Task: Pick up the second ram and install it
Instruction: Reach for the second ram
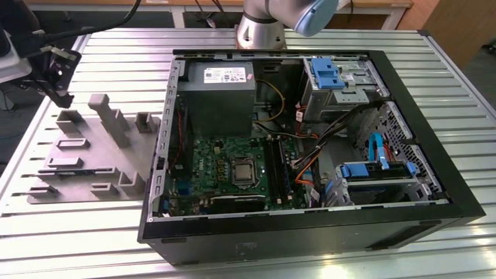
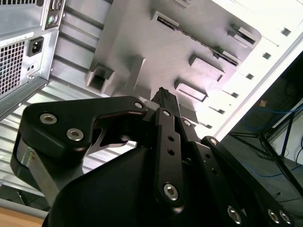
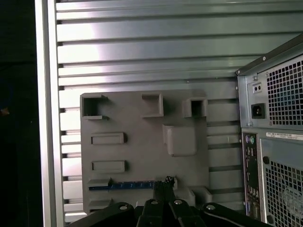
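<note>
Ribbed silver slats make up the surface (image 1: pixel 116 52), and an open black computer case (image 1: pixel 457 203) lies on its side across much of it. Its green motherboard (image 1: pixel 217 154), grey power supply (image 1: pixel 220 87) and blue drive brackets (image 1: pixel 324 72) face upward. Just beside the case, on the exterior view's left, sits a grey moulded tray (image 1: pixel 93 154) with tall upright blocks along its far side and shallow pockets nearer the camera. The arm's base (image 1: pixel 262 29) stands behind the case.

The second ram (image 3: pixel 123 186) is a thin blue-green stick. It stands on edge in a long narrow slot of the tray, on the side away from the tall blocks. It is seated in the slot and nothing grips it.

The hand (image 1: pixel 62 96) hangs in the air on the exterior view's left, raised above the tray and touching neither the tray nor the surface. In the first wrist view its dark tips (image 3: pixel 164 182) overlap one end of the second ram in the picture, while the exterior view shows the hand well clear of it. In both wrist views the two fingers (image 2: pixel 166 101) are drawn tight together with nothing between them, so the hand is clenched and empty.

The first wrist view also takes in the case's rear panel (image 3: pixel 279 142), with its grilles and a power socket, beside the tray.
</note>
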You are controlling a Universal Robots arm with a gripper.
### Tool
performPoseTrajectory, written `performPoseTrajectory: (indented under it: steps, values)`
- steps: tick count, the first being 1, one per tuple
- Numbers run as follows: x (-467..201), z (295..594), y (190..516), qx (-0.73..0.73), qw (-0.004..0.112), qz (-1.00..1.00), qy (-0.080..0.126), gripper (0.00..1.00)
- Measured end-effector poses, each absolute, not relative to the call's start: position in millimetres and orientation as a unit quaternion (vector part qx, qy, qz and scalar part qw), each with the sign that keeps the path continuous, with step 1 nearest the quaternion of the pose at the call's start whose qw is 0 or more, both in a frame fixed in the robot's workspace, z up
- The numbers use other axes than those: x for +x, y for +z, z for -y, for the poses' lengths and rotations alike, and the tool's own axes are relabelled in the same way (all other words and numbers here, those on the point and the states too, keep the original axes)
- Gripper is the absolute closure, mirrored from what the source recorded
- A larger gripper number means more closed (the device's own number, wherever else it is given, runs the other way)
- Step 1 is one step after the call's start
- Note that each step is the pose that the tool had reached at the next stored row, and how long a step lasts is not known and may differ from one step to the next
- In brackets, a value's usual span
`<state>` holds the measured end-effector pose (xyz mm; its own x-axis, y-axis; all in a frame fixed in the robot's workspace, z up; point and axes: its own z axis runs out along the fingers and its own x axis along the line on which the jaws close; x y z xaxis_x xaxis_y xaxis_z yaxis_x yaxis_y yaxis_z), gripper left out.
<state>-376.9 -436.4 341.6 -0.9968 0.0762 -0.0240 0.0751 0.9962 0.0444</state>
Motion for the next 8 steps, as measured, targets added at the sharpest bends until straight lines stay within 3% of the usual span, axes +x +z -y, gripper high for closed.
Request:
performPoseTrajectory:
  steps: [8]
  values:
    - [-382.2,442.0,331.9,0.038,0.012,-0.999,0.022,0.89]
